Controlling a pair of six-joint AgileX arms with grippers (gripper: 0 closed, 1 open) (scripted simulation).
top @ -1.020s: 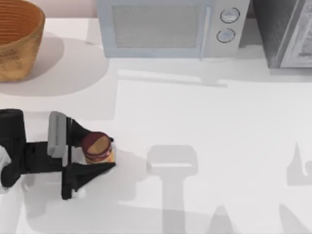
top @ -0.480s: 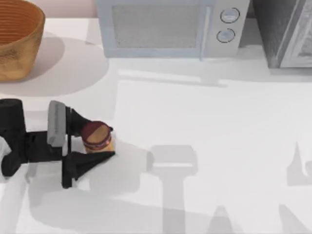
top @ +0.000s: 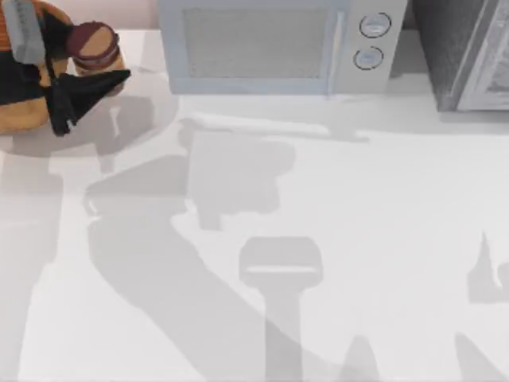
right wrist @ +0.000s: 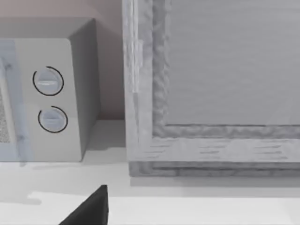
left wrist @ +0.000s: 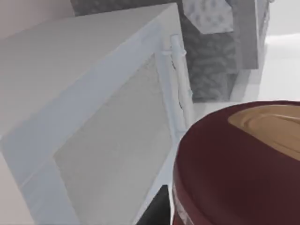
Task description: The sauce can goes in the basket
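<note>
My left gripper (top: 97, 62) is at the table's far left corner, shut on the sauce can (top: 94, 48), a short cylinder with a maroon-brown top and an orange-tan label. The can hangs upright, just over and to the right of the right rim of the basket (top: 19, 116). My arm hides most of this golden-tan wicker basket. In the left wrist view the can's maroon top (left wrist: 234, 164) sits close up. A dark part of my right gripper (right wrist: 92, 210) shows in the right wrist view.
A pale microwave (top: 262, 48) stands along the back edge, right beside the can, and also appears in the left wrist view (left wrist: 93, 108). A grey cabinet (top: 469, 52) stands at the back right. The white tabletop (top: 334, 239) lies open in front.
My left gripper has carried the sauce can from the table's near left up and back to the basket's right rim. The right arm has not moved.
</note>
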